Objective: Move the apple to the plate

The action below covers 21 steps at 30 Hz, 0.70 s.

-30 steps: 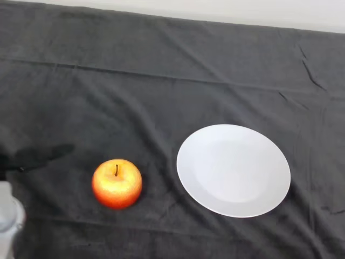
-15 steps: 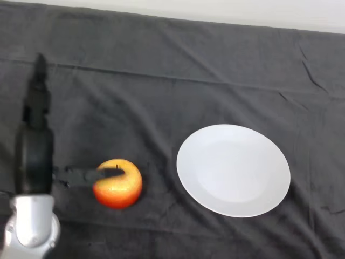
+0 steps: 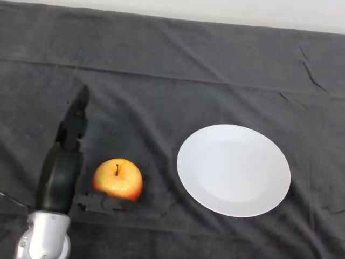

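The round red-yellow apple looks firm, smooth and slippery; the black hand, fingers spread beside it, should grip its sides.

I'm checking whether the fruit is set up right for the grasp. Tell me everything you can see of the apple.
The apple is red at the sides and yellow-orange on top, with glossy skin and a short dark stem pointing up from its dimple. It sits upright on the dark cloth, left of the white plate and clear of its rim. The black left hand is at its left side, fingers straight, thumb reaching along the apple's near edge; whether it touches the apple cannot be told.
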Motion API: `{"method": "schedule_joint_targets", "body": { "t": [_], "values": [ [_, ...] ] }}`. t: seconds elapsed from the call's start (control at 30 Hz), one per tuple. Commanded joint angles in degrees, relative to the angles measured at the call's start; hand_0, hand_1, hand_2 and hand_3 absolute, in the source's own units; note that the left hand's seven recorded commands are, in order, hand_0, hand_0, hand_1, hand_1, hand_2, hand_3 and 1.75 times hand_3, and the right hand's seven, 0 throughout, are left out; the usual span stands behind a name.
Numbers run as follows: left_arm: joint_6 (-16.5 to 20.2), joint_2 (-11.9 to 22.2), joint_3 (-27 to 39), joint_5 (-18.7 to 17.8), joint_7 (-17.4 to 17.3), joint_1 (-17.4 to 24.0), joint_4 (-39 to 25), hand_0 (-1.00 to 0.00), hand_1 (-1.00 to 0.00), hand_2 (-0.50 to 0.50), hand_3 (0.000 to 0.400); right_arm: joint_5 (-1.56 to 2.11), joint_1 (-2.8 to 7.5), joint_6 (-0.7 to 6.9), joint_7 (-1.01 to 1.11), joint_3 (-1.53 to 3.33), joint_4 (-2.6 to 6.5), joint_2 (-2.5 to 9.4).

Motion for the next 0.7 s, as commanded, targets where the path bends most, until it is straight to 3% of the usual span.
{"method": "schedule_joint_targets", "body": {
  "t": [0.03,0.27,0.3,0.33,0.37,0.4,0.7],
  "values": [
    [-0.24,2.46,-2.63,1.73,-1.00,-2.78,2.01,0.00,0.00,0.00,0.000,0.66,7.25,1.65,-0.01,0.01,3.04,7.25],
    [0.51,2.79,-2.89,3.27,-1.51,-3.87,4.83,0.00,0.00,0.00,0.000,0.74,7.24,1.64,0.01,0.07,3.06,7.25],
    [0.70,2.82,-2.89,3.49,-1.53,-3.93,4.96,-0.22,0.00,-0.11,0.089,0.75,7.24,1.64,0.02,0.08,3.06,7.25],
    [0.91,2.85,-2.87,3.68,-1.56,-4.01,5.04,-0.65,0.00,-0.32,0.259,0.76,7.24,1.64,0.02,0.08,3.06,7.25],
    [1.06,2.88,-2.84,3.84,-1.59,-4.10,5.12,-1.00,-0.74,-0.13,0.400,0.77,7.24,1.64,0.02,0.09,3.07,7.25],
    [1.16,2.91,-2.80,4.02,-1.56,-4.20,5.25,-1.00,-1.00,0.00,0.400,0.78,7.24,1.63,0.03,0.10,3.07,7.25],
    [0.25,2.74,-2.65,5.76,-0.19,-5.01,7.39,-1.00,-1.00,0.00,0.400,0.86,7.23,1.62,0.05,0.16,3.09,7.25]
  ]
}}
